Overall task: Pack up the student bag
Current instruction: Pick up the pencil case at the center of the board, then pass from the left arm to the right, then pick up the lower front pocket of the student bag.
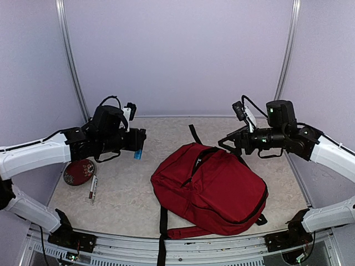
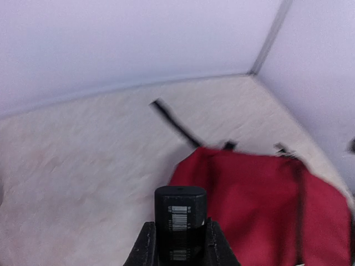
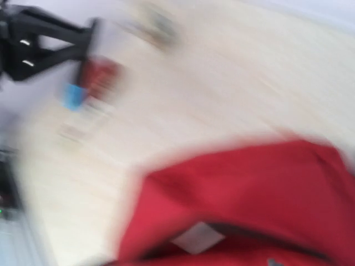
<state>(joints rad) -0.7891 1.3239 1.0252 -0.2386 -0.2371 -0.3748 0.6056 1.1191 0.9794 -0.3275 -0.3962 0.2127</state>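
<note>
Far left of the student bag (image 1: 211, 188) lie a round, glossy dark-red dish (image 1: 79, 171) and a slim pen-like stick (image 1: 93, 189) just beside it. The left arm reaches level toward the bag, raised off the table (image 1: 127, 205). The left gripper (image 2: 180, 238) is clamped narrowly on a small black round-topped block (image 2: 180, 213) with a white barcode label.

The bag itself, soft dark-red fabric with black straps and zip, lies flat mid-table on the mottled beige surface.

Beyond the bag's upper right edge, the right arm bends at the elbow and the right gripper (image 1: 226, 144) points left. Its fingers are partly open, and its wrist view is blurred.
</note>
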